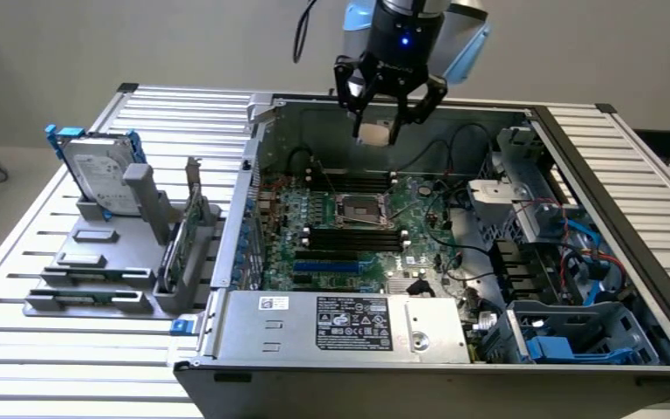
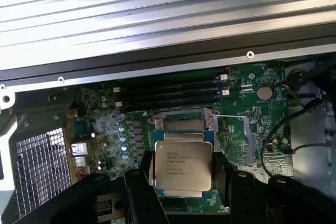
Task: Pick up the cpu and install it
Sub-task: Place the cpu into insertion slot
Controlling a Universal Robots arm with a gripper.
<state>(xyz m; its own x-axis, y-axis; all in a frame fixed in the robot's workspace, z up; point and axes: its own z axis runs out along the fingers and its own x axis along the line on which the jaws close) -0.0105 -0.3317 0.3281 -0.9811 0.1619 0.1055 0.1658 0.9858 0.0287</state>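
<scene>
The end effector [image 1: 384, 122] is grasping the cpu [image 2: 182, 163], with 1 dark finger [image 2: 137, 182] pressing on each of 2 opposite edges, so the chip is hanging in the air over the back part of the open computer case [image 1: 509, 109] rather than resting on anything. In the wrist view the chip's silvery top plate is facing the camera, printed lines showing, and it appears to be lying flat, roughly parallel to the green board [image 1: 311, 227] beneath. Being nearly square, it is offering no real long axis.

The dark metal-framed socket [image 1: 358, 209] is sitting lower down on the board, nearer the camera in the exterior view. In the wrist view it is peeking out just past one edge of the held chip, so the 2 are not quite lining up.

Black memory slots [image 1: 352, 237] are flanking the socket on 2 sides, and loose black cables [image 1: 463, 148] are trailing across the board toward the exterior view's right. The hard drive [image 1: 97, 170] with blue brackets is standing in a grey rack [image 1: 91, 262] on the worktop [image 1: 32, 349], well apart at the exterior view's left.
</scene>
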